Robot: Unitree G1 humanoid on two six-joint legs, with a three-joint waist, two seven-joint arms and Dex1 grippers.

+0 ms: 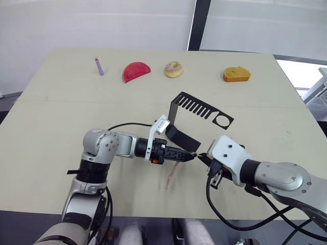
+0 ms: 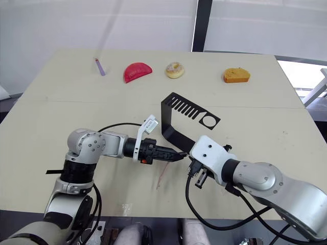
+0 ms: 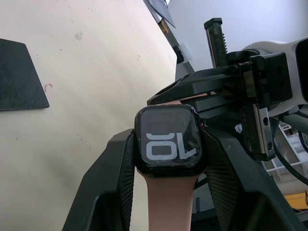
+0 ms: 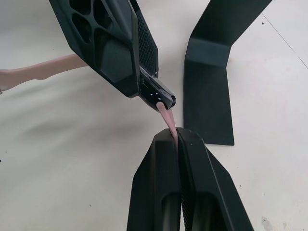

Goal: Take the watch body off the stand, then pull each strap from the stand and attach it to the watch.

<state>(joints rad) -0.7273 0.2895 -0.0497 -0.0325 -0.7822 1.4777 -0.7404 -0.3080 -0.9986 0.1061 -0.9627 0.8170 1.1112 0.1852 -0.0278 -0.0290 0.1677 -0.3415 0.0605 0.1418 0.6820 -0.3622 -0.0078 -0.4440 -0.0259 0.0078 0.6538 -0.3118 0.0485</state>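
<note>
The black watch body (image 3: 171, 142), its screen showing light digits, sits off the empty black stand (image 1: 196, 115) near mid-desk, with one pale pink strap (image 3: 168, 202) hanging from it and the other (image 4: 168, 119) at its opposite edge.

I see the stand (image 1: 180, 133) mid-table (image 1: 51, 127); at its 6 o'clock both grippers meet, left gripper (image 1: 191, 156) at 9, right gripper (image 1: 202, 157) at 3.

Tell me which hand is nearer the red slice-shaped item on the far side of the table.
Left. The left hand sits in front of the red slice-shaped item, somewhat to its right; the right hand meets it from further right.
</note>
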